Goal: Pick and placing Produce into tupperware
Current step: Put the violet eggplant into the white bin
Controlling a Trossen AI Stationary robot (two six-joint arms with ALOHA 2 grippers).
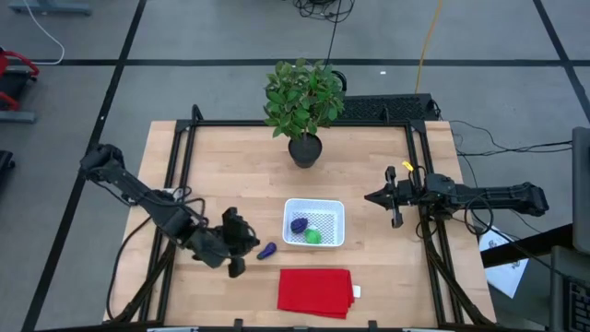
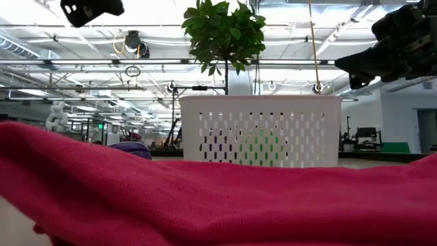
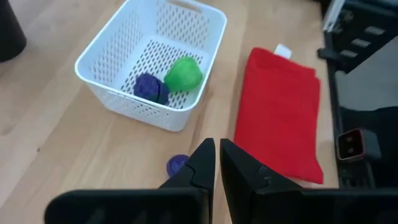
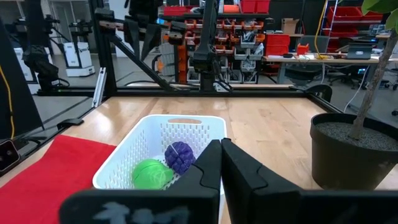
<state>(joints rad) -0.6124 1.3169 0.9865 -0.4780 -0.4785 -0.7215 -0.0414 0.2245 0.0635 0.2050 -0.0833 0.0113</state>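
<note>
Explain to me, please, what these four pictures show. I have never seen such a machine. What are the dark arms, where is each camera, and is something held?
It is a robot with two dark arms at a wooden table. One picture looks straight down from above, one looks level across the table top, and two come from cameras on the wrists. The left gripper is shut and holds nothing; it is close to an elongated purple piece lying on the wood. The right gripper is also shut and empty, waiting at the right side of the table. The white basket already holds a round purple piece and a green piece. A potted plant stands behind the basket, and a folded red cloth lies in front.
</note>
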